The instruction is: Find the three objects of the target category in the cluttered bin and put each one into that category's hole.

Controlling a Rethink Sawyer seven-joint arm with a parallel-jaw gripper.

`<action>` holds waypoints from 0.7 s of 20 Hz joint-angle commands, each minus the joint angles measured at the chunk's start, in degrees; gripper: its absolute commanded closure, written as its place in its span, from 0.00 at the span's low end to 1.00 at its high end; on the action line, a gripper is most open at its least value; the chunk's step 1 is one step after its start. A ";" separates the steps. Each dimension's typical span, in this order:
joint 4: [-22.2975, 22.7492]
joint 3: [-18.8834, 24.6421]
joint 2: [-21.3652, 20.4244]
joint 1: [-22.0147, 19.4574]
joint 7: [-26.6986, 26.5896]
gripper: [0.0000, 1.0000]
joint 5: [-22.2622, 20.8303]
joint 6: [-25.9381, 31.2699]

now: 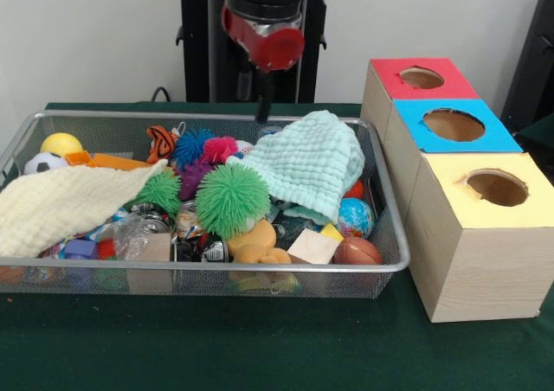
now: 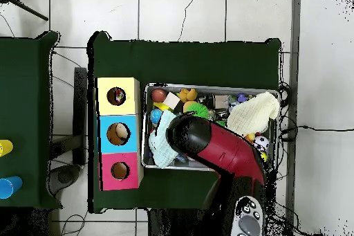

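The wire mesh bin [image 1: 216, 267] sits on the green table, full of toys and cloths. It also shows in the overhead view [image 2: 144, 126]. My gripper [image 1: 262, 112] hangs from the red and black wrist over the middle of the bin, above the mint cloth's edge. I cannot tell whether it is open or shut, and nothing shows in it. No patchwork ball shows in the bin. The yellow-topped box's hole [image 1: 496, 186] is at the front right. In the overhead view something many-coloured shows inside that hole [image 2: 117, 96]. My arm [image 2: 221, 149] hides the gripper there.
A mint cloth [image 1: 307, 162] and a cream cloth [image 1: 65, 205] cover parts of the pile. A spiky green pom ball [image 1: 232, 199], a blue globe ball [image 1: 355, 216] and a brown ball [image 1: 357, 251] lie in front. The blue-topped [image 1: 454, 124] and red-topped [image 1: 421, 78] boxes stand behind the yellow one.
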 commanded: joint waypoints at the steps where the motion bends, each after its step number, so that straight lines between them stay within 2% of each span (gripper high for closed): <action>1: -12.53 -2.86 13.11 -1.09 9.49 0.00 -2.16 -2.31; 6: -14.06 -0.99 15.29 -3.53 6.66 0.00 -1.30 -5.21; 14: -15.17 0.57 18.41 -5.52 5.00 0.00 -1.72 -11.28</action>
